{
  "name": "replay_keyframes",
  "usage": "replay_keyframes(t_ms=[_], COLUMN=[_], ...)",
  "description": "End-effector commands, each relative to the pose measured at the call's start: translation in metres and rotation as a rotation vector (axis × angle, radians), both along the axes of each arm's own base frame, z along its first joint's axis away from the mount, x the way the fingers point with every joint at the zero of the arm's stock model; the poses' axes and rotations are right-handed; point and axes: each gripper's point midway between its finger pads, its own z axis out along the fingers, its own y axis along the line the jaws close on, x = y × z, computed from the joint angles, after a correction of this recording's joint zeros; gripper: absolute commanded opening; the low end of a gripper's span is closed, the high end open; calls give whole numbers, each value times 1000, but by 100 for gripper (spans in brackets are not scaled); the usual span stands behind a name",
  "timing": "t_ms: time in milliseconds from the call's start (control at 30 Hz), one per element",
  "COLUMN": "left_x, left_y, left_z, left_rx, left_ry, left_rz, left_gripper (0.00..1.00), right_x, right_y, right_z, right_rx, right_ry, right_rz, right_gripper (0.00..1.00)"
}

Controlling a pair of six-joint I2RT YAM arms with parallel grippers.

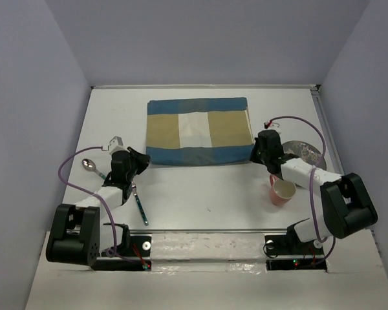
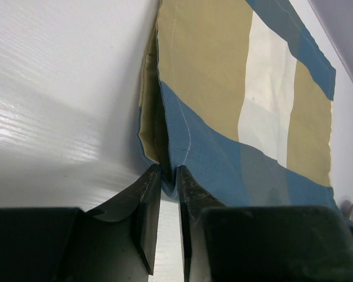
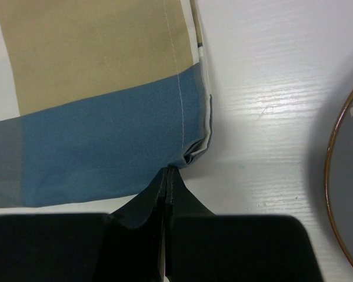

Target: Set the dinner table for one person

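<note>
Currently the patchwork cloth mat [image 1: 197, 132] is spread flat on the far middle of the white dinner table [image 1: 200, 194], which fills the floor of the top view. The mat's near left corner is pinched between the almost closed fingers of the left gripper [image 2: 167, 170]. Its near right corner, puckered, is clamped by the right gripper [image 3: 166, 170], whose fingers are pressed together. A spoon [image 1: 90, 166] and a teal-handled utensil [image 1: 140, 206] are seen beside the left arm. A pink cup [image 1: 282, 192] and a grey, brown-rimmed plate [image 3: 347, 176] are placed near the right arm, apart from the mat.
</note>
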Motion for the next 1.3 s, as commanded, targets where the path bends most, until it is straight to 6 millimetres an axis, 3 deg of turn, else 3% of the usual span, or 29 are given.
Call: replay_keyframes(t_ms=[0,167,300,533,700,767,800,867,967,1033,1100,1167,1200,1233,1267], left_x=[-2,-2,-5,-19,-25,-25,-25,-23,-24,-26,-26,-28,-29,-30,-33], left_y=[8,8,4,8,-1,-1,0,-1,-5,-9,-16,-21,-24,-25,-26], left_z=[6,-1,9,26,42,47,51,68,97,117,141,152,160,182,187], left_rx=[32,33,-4,-13,-63,-67,-60,-57,-53,-32,0,35,50,67,97], left_ry=[-36,-16,-41,-83,-124,-133,-142,-176,-237,-283,-329,-332,-343,-387,-388], left_rz=[22,22,16,34,0,1,0,-9,-34,-65,-125,-176,-204,-220,-243], left_gripper=[31,33,33,33,47,48,48,49,49,49,52,54,55,56,57], right_x=[-2,-17,-24,-24,-28,-28,-29,-31,-30,-29,-28,-27,-27,-24,-29], right_y=[5,19,17,9,7,4,5,6,-2,1,18,33,43,57,82], right_z=[18,19,14,39,42,40,39,40,45,60,76,83,85,93,84], right_rx=[55,83,74,78,65,46,42,40,2,0,15,31,39,55,59], right_ry=[-53,-55,-40,-111,-100,-86,-78,-65,-80,-103,-126,-134,-133,-148,-122], right_rz=[9,59,54,21,23,15,23,35,22,47,117,165,192,221,285], right_gripper=[0,0,0,0,0,0,6,11,33,44,45,44,36,25,12])
